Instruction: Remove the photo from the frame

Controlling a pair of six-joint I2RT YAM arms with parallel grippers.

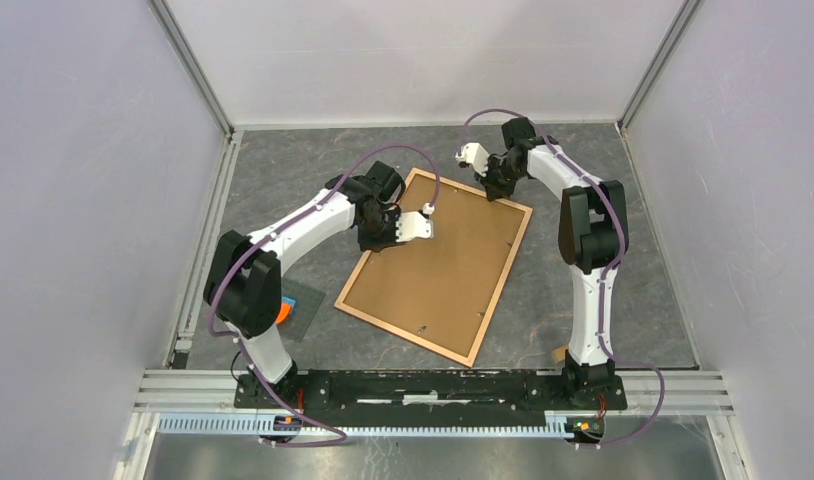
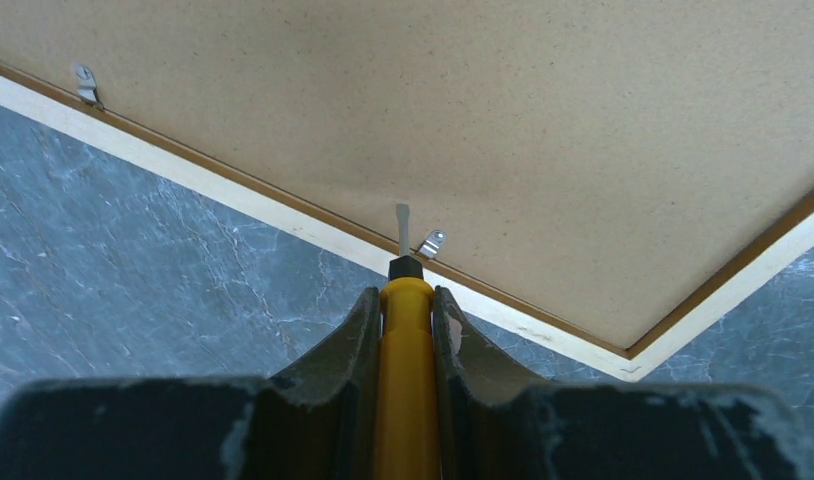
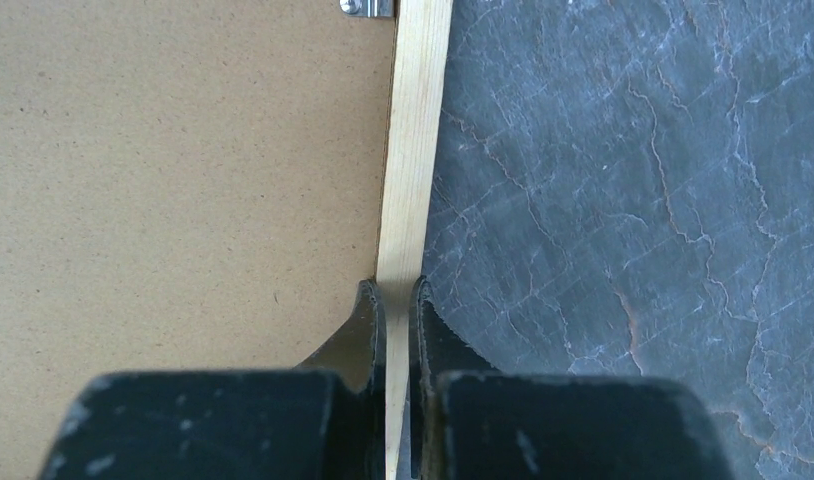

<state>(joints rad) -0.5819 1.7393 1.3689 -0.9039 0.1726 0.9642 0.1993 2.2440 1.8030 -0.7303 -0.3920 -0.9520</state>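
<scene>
Brown back side up, the frame (image 1: 433, 265) lies flat in the middle of the desk (image 1: 303, 165). It is turned a bit, so one corner points at the far edge. Your right hand (image 3: 395, 300) pinches the frame's pale wood edge on the far side. Your left hand (image 2: 407, 300) squeezes a yellow screwdriver (image 2: 406, 390). Its flat tip sits just beside a small metal clip (image 2: 432, 241) on the frame's edge nearer the desk's left side.

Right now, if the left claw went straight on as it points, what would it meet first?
The screwdriver in the left claw leads: its blade would meet the brown backing board, just beside a metal clip. The tip may already touch; depth is unclear.
</scene>
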